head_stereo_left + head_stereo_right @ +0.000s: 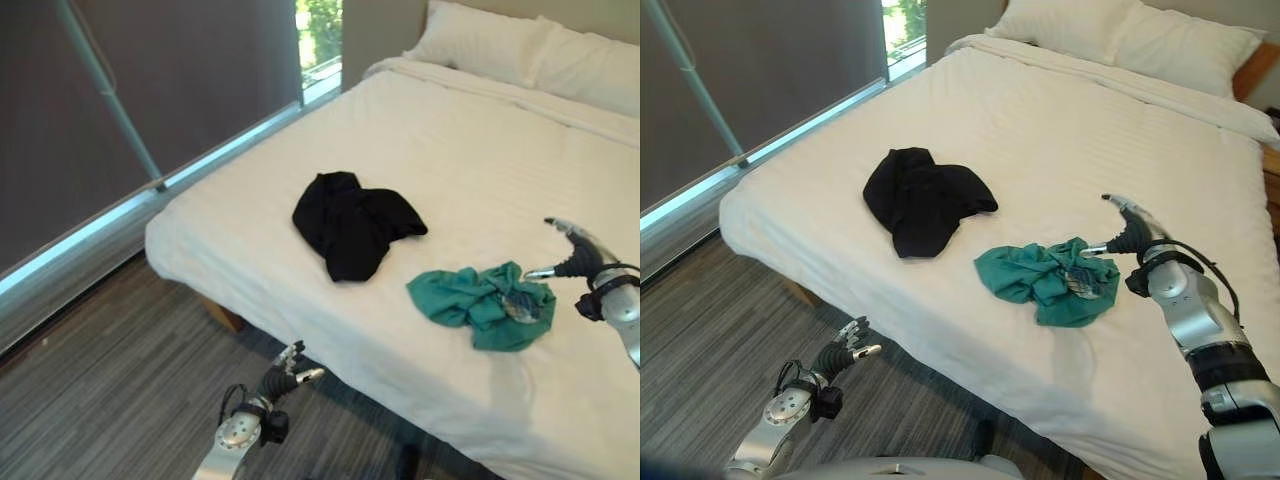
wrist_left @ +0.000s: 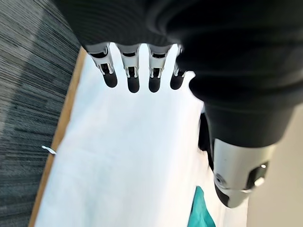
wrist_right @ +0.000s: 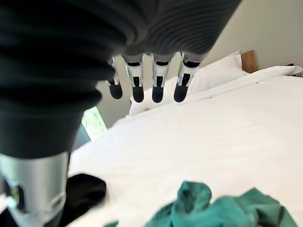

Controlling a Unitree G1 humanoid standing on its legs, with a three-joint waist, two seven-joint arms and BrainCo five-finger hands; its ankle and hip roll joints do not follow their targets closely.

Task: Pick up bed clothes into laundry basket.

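A crumpled teal garment (image 1: 485, 303) lies near the front edge of the white bed (image 1: 480, 150). A black garment (image 1: 352, 224) lies bunched a little further in, toward the window side. My right hand (image 1: 1127, 234) hovers just past the teal garment (image 1: 1052, 279), fingers straight and open, holding nothing. In the right wrist view the teal garment (image 3: 222, 208) and the black garment (image 3: 85, 191) lie below the fingertips (image 3: 158, 92). My left hand (image 1: 284, 377) hangs low beside the bed over the floor, open and empty.
Two white pillows (image 1: 520, 50) rest at the head of the bed. A large window with a dark blind (image 1: 120, 110) runs along the left wall. Grey striped carpet (image 1: 100, 400) covers the floor beside the bed.
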